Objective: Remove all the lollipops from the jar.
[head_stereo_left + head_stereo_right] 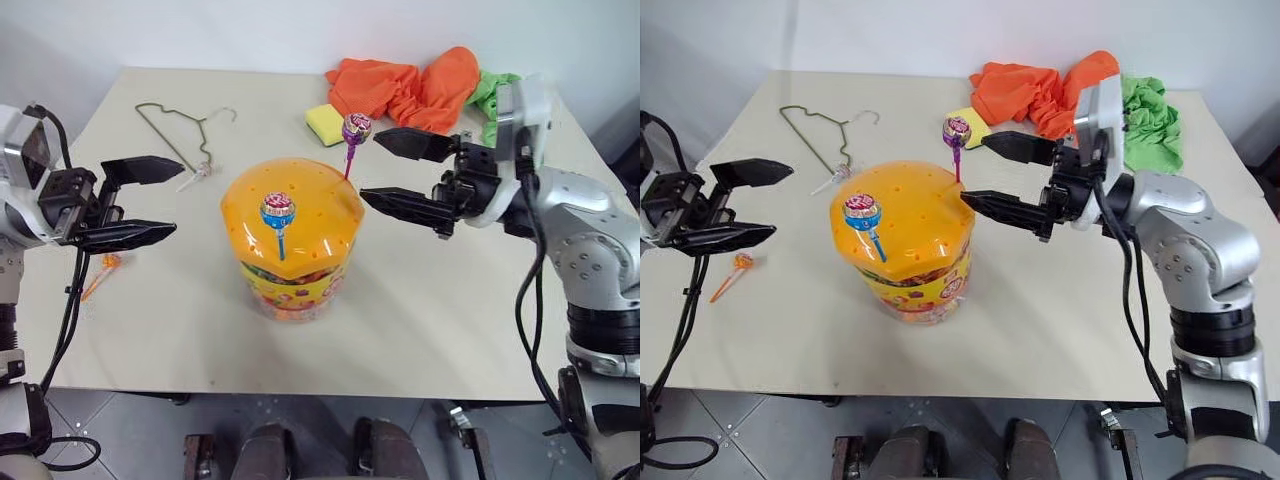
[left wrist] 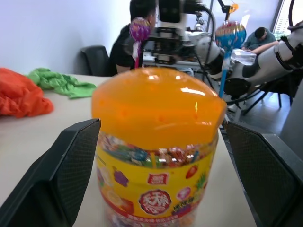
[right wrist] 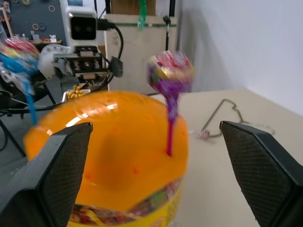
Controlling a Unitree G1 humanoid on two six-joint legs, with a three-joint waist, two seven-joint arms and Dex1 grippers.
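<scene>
The right hand (image 1: 402,170) is spread wide and empty, lying about level just beside the jar (image 1: 290,240) on its right, its fingers bracketing the purple-wrapped lollipop (image 1: 356,128) that stands on a purple-pink stick in the far right edge of the lid; nothing is pinched yet. The left hand (image 1: 152,202) is likewise spread wide and holds nothing, hanging to the jar's left and apart from it, pointed toward it. The jar sits upright near the middle of the tabletop (image 1: 450,300), a clear tub with a yellow and red label under a wide domed orange lid (image 1: 300,205) dotted with small holes. A second lollipop (image 1: 278,210), in a blue and red wrapper on a blue stick, stands in the near side of the lid. A third, the orange lollipop (image 1: 740,264), already lies on the tabletop near the left edge, below the left hand. So the job looks roughly partway: at least one sweet is out, two plainly remain stuck in the lid, and I cannot find a fourth. Farther out, a wire hanger (image 1: 180,130) lies on the far left of the tabletop, a yellow sponge (image 1: 324,123) sits behind the jar, and orange cloth (image 1: 410,85) and green cloth (image 1: 1152,120) are bunched at the far right corner.
</scene>
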